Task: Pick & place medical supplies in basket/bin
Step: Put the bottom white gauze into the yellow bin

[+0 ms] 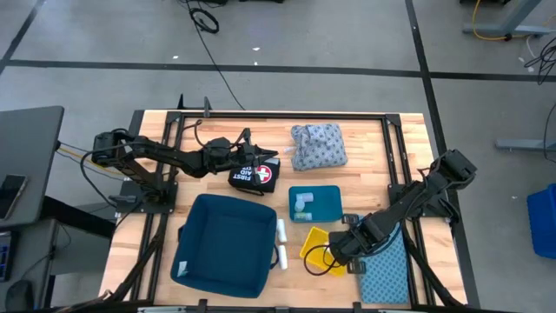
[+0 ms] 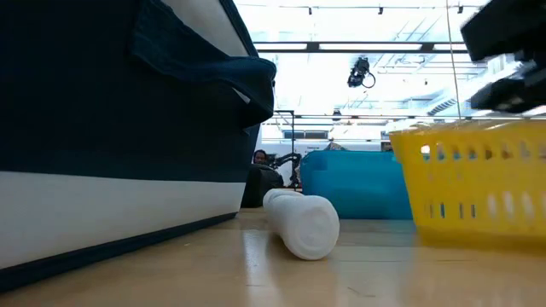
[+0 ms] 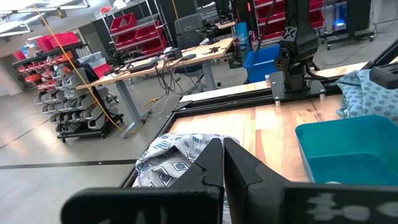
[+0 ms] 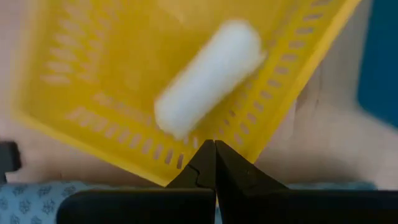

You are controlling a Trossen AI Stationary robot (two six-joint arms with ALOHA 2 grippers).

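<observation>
Overhead light is even and bright from my end, soft shadows only under the arms on the table (image 1: pixel 217 122). Low cam is backlit: ceiling lights blown out, dark bin (image 2: pixel 102 102) near-black, glare streaks on the wood. Right wrist cam is blurred, esp. the white roll (image 4: pixel 208 78). Left wrist cam: bg sharp, its own fingers soft.

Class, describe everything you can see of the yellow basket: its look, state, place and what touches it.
The yellow basket is a small, shallow tray that looks like plastic, its walls pierced by rows of slots. It rests on the wooden table, in front of the teal tray, beside the blue patterned cloth. A white roll lies inside. The right gripper, fingers shut, hovers over its rim.
</observation>
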